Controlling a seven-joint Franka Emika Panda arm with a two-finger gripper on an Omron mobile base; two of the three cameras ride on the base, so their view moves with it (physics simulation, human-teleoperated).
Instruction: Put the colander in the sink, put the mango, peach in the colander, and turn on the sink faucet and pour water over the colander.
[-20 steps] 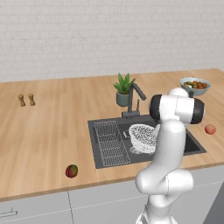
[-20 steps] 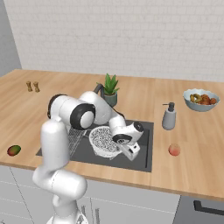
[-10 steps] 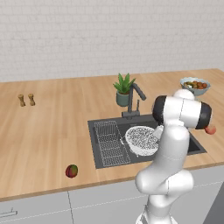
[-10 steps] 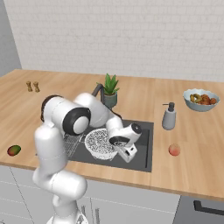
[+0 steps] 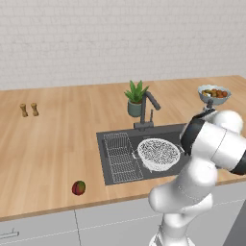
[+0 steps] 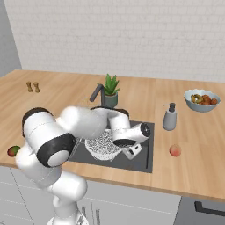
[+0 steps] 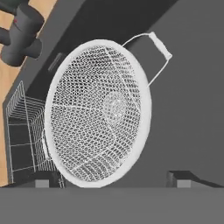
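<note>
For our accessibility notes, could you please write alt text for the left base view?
A white wire-mesh round colander sits in the dark grey recessed sink below the dark angled faucet. A small dark red and green mango lies on the wooden counter to the left; the white robot arm rises at right.

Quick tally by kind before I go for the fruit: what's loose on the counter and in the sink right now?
Colander in the sink: 1
Loose fruit: 2, mango and peach
Fruit bowl: 1
Soap dispenser: 1
Potted plant: 1
Small shakers: 2
Total: 8
</note>
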